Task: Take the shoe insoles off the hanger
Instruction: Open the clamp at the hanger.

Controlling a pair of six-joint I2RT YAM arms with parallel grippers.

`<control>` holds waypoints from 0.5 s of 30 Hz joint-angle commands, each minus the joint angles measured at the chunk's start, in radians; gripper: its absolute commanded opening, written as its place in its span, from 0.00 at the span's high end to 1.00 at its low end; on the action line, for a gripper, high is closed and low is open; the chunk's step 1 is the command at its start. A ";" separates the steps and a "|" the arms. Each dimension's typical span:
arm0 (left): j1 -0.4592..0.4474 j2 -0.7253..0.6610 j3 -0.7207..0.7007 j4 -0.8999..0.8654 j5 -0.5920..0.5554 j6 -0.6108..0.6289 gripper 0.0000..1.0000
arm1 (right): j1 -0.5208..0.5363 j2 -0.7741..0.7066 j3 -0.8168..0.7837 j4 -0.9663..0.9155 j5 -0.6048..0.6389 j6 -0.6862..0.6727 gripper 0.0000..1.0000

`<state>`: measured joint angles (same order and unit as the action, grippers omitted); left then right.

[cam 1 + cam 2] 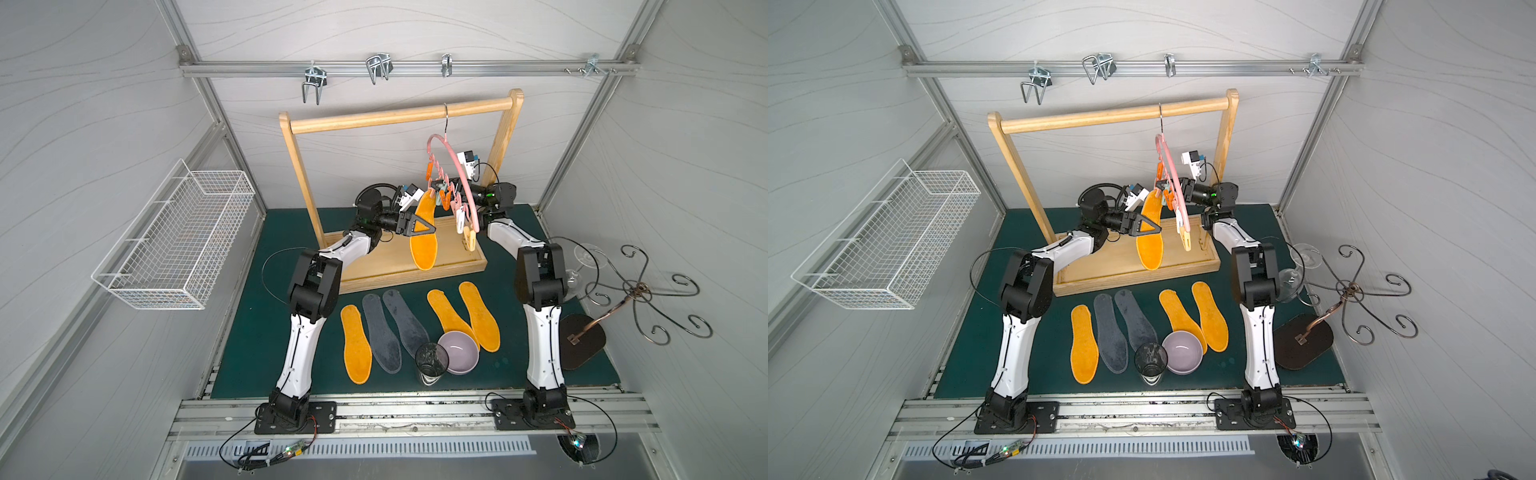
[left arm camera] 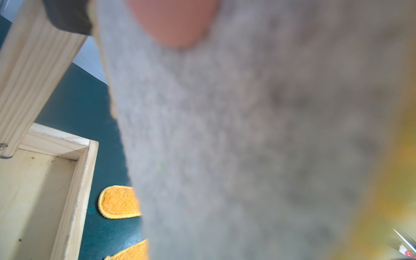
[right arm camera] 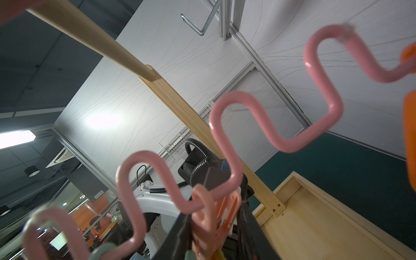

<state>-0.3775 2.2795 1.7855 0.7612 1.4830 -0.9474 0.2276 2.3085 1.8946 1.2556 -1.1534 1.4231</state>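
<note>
Locate the hanger by its dark hook on the rail of the wooden rack. In both top views it hangs tilted, close to the rack's right post. One mustard-orange insole hangs below it, with its upper end at the clothespins on the wavy bar and its lower end over the rack's base tray. The left gripper reaches in from the side, and its jaws are closed across the middle of this insole. In the left wrist view the insole's grey backing fills most of the picture, out of focus. The right gripper sits at the wavy bar with its jaws part open around a pink clothespin. You cannot tell whether that clothespin grips the insole. Five more insoles lie flat on the counter in front of the rack: a single orange insole at the left, a dark grey pair beside it, and an orange pair at the right. A lilac bowl covers the near end of one insole of the orange pair, and a dark glass stands just beside the bowl.
</note>
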 commanded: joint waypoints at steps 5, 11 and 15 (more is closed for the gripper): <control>0.019 0.038 0.054 0.069 0.012 -0.042 0.97 | -0.003 0.005 0.040 0.048 -0.005 0.027 0.70; 0.022 0.039 0.052 0.067 0.008 -0.050 0.97 | -0.002 0.005 0.040 0.048 -0.003 0.027 0.68; 0.019 0.040 0.052 0.069 0.008 -0.060 0.97 | 0.001 0.008 0.040 0.050 -0.002 0.016 0.60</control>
<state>-0.3614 2.3005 1.7985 0.7681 1.4811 -0.9680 0.2276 2.3085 1.9007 1.2568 -1.1538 1.4425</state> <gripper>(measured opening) 0.082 0.388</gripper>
